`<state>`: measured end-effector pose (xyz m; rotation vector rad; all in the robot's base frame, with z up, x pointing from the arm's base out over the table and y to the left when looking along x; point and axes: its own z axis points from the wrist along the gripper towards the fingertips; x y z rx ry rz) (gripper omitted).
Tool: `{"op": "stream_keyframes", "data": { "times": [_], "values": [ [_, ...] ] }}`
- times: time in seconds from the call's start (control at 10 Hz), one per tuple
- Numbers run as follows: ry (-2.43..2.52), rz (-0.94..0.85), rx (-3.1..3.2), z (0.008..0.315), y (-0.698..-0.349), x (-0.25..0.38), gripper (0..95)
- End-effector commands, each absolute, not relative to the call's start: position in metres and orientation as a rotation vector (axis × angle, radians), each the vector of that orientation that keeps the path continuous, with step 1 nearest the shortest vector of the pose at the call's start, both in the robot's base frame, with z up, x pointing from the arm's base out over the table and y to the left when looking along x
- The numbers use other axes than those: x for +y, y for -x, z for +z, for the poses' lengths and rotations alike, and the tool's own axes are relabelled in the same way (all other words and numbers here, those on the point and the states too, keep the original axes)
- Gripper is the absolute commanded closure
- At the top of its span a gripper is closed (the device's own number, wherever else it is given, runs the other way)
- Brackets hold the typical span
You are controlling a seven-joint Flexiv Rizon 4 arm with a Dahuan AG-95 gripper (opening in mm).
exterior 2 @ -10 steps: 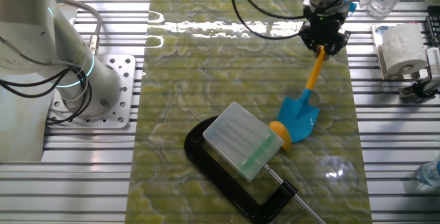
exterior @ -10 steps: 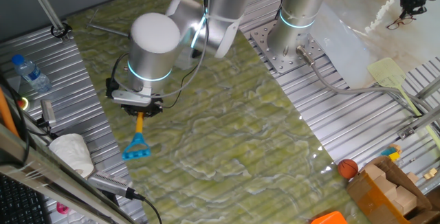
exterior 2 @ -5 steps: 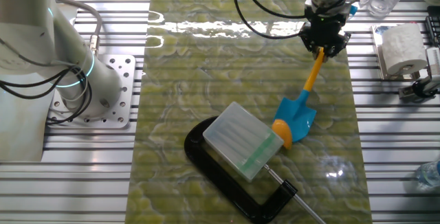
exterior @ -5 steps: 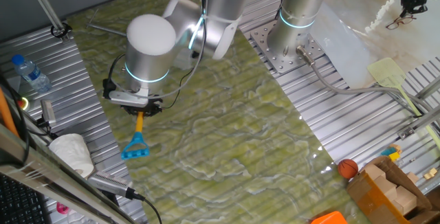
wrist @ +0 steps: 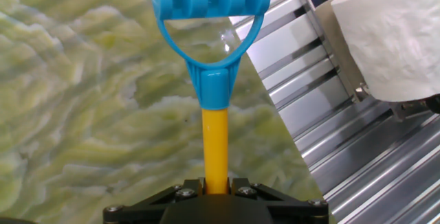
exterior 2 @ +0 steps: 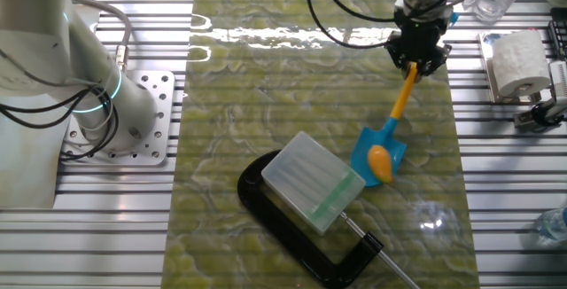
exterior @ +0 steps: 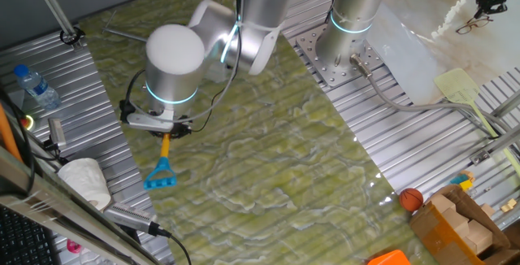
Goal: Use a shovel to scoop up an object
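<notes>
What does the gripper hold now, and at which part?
The gripper holds the toy shovel by its yellow shaft, between the blade and the blue D-shaped end.

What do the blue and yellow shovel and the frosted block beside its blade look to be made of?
The blue and yellow toy shovel: likely moulded plastic, with saturated colour and a glossy, ribbed handle. The frosted rectangular block: probably translucent plastic, milky and ridged with a green tint at one edge; it could be a box.

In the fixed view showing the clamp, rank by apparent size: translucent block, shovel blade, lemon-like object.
1. Translucent block, clearly largest.
2. Shovel blade.
3. Lemon-like object, smallest, lying on the blade.
All sit close together, so the ranking holds.
</notes>
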<state>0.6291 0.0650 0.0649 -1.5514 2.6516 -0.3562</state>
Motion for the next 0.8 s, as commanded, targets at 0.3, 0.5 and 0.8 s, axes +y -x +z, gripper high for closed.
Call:
{"op": "stream_keyframes", "data": {
  "times": [0.3, 0.5, 0.8],
  "values": [
    [1.545, -0.343, 2.661, 0.068, -0.633, 0.067, 95.0],
    [1.543, -0.349, 2.688, 0.073, -0.640, 0.071, 95.0],
    [1.526, -0.343, 2.737, 0.078, -0.645, 0.074, 95.0]
  ]
}}
